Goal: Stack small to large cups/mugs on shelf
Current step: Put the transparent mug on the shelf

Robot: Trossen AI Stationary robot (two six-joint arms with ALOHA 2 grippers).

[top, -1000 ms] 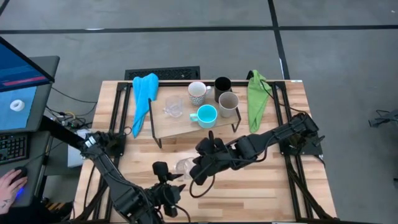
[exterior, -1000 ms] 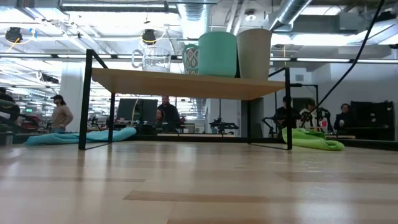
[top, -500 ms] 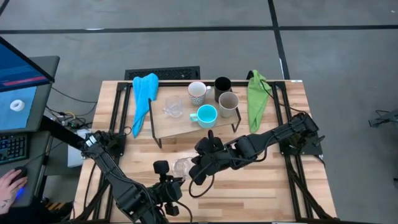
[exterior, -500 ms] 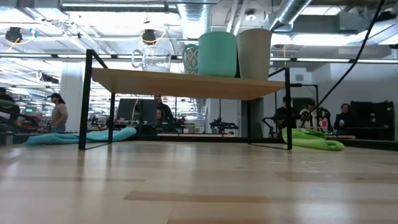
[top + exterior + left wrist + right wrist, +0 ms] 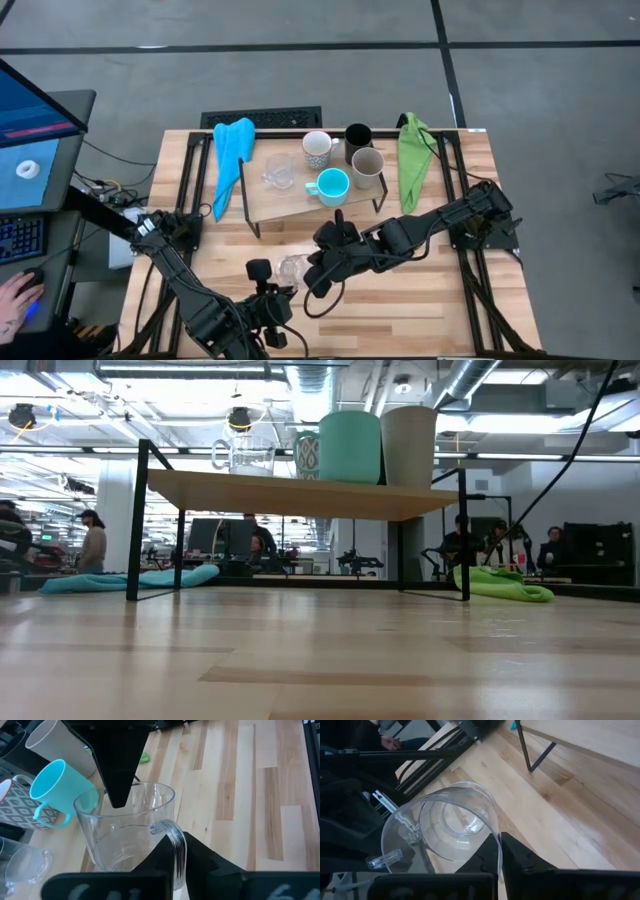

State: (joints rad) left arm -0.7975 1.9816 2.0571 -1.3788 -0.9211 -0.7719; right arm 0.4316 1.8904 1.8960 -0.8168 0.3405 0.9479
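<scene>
A clear glass mug (image 5: 292, 267) hangs in the air over the table's near middle, between my two grippers. My left gripper (image 5: 272, 288) is shut on it from the near side. My right gripper (image 5: 308, 272) is shut on it from the right. The shelf (image 5: 300, 203) stands toward the far edge. On it rest, bottoms down, a white patterned mug (image 5: 317, 148), a black cup (image 5: 358, 136), a beige-grey mug (image 5: 367, 166), a turquoise mug (image 5: 331, 185) and a second clear glass (image 5: 277, 172). The low view shows the shelf (image 5: 300, 495) but neither gripper. My left gripper pinches the mug's handle (image 5: 175, 845) between its two fingers, one on each side of the loop. The mug is lifted clear of the table and tilted. My right gripper holds the mug by its rim (image 5: 493, 832), the glass wall passing between the fingers, one finger (image 5: 485, 856) on the mouth side and the other outside. It comes slanting down from the table's right. The handle (image 5: 386, 860) points away from it.
A blue cloth (image 5: 232, 160) lies at the shelf's left end and a green cloth (image 5: 412, 155) at its right. A monitor and keyboard stand left of the table, with a person's hand (image 5: 15, 300) there. People show in the room behind (image 5: 92, 545).
My left gripper's fingers have shut on the glass mug's handle. Both arms and the mug have stayed where they were.
</scene>
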